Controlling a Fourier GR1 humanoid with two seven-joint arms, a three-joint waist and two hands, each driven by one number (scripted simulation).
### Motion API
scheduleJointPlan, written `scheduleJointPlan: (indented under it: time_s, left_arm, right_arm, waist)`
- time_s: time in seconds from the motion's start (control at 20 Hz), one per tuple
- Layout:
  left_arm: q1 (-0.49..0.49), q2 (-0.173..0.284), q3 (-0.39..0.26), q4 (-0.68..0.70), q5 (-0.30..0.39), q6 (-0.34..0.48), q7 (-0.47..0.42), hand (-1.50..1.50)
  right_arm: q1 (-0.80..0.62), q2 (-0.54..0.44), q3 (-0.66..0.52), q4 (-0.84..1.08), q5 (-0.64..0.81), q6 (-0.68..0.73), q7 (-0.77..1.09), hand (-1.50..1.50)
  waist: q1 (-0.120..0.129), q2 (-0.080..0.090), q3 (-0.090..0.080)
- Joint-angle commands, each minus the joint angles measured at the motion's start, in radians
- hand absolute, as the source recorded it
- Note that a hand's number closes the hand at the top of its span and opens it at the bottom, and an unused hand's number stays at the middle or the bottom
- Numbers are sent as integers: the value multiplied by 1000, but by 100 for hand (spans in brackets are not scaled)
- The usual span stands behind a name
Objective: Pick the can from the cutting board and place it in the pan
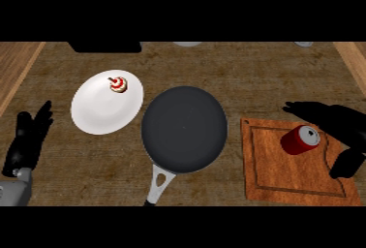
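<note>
Mottled brown counter (271,72) (evenly lit), lighter wood strips at both sides

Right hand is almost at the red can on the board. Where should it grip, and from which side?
Grip the red can round its curved side wall, mid-body. It looks tilted or lying on the cutting board, silver top facing up-right, so the ends are poor holds. Come from the right, where the right hand is already spread round it, fingers above and thumb below; the pan lies left.

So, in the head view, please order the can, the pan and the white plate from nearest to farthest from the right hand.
From the right hand:
1. Can, on the cutting board, right beside the hand.
2. Pan, in the middle of the counter.
3. White plate, on the left, beyond the pan.
</note>
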Motion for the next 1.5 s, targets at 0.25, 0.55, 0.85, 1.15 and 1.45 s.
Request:
scheduleJointPlan:
  time_s: [0.25,0.55,0.85,1.15,1.45]
  left_arm:
    - [-18,0,63,-19,-38,-47,34,0]
    - [20,-52,73,-48,-69,-68,17,0]
    - [-13,-54,109,-27,-95,-92,34,0]
    - [-47,-64,131,21,-107,-107,20,0]
    - [-17,-67,134,-41,-123,-112,54,0]
  right_arm:
    - [-39,110,-24,164,153,-50,-98,-150]
    - [-3,151,-64,62,189,48,-58,-150]
    - [-17,205,-73,176,281,-7,-104,-150]
    - [-30,160,-89,313,362,-84,-207,-150]
    - [-49,215,-70,339,441,-274,-265,150]
  waist:
    - [3,0,0]
    - [1,-1,0]
    - [1,0,0]
    - [0,1,0]
    - [3,1,0]
